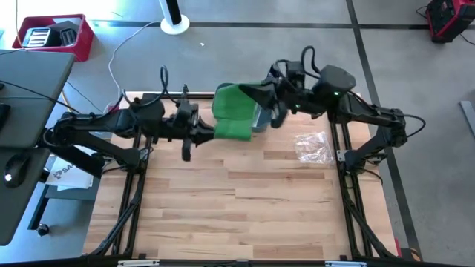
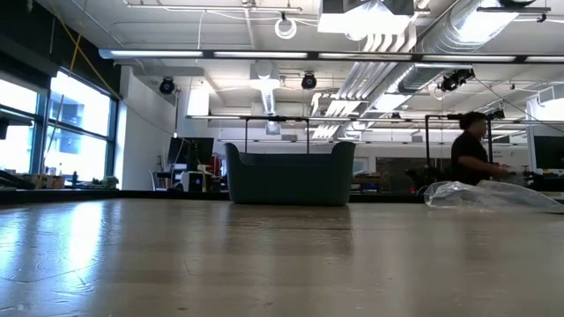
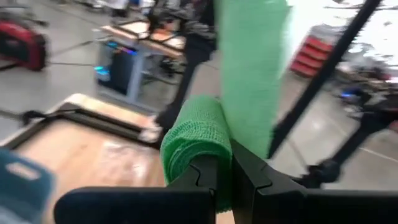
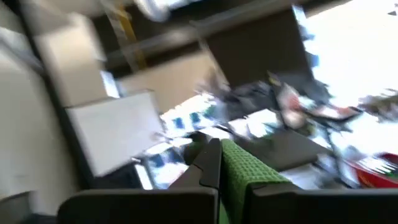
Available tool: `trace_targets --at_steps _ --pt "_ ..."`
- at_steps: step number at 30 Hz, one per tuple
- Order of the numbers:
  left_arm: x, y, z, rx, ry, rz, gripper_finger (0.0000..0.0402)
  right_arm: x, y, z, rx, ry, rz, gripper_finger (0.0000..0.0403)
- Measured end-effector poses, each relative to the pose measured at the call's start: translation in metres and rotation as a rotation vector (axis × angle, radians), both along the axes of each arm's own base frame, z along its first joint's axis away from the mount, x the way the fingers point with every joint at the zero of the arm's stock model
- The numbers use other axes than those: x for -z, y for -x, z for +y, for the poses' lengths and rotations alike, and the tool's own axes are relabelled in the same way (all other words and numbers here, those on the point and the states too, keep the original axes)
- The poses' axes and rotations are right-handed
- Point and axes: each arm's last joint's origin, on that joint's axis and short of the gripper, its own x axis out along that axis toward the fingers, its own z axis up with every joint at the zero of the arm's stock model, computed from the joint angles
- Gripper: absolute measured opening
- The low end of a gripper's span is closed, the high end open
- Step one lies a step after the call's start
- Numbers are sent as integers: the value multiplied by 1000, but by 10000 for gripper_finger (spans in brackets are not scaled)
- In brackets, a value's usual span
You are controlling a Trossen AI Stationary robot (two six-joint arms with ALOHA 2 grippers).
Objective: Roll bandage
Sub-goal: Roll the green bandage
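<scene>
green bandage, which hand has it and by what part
Both. The left hand is shut on the rolled end of the green bandage; the right hand pinches its loose end.

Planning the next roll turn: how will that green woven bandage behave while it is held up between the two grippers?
The green woven bandage probably stays floppy: its free strip runs as a soft sheet from the rolled end up to the right gripper. It looks light, since the left gripper and the right gripper hold it aloft by thin pinches. Its coarse weave likely resists slipping.
</scene>
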Motion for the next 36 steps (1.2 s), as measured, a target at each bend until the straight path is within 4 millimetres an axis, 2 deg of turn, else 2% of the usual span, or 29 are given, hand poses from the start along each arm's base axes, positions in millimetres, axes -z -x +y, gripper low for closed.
trace_targets --at_steps 4,11,14,18,23,27,31,36 --pt "-3 2 -11 85 29 -22 8 15 -3 -14 109 -58 159 0" --pt "3 5 -25 130 102 41 8 56 -4 -33 286 -219 525 11" --pt "9 5 -26 127 126 107 8 73 -6 -37 279 -243 660 44" --pt "14 6 -25 111 173 162 8 93 -11 -48 258 -321 800 114" --pt "16 5 -24 103 217 179 8 112 -23 -60 253 -399 886 188" --pt "24 3 -22 73 278 256 8 110 -30 -62 95 -432 851 209" --pt "33 0 -16 42 282 317 8 96 -32 -59 -91 -450 735 211" --pt "47 -7 -13 43 274 328 8 76 -34 -57 -167 -467 563 211"
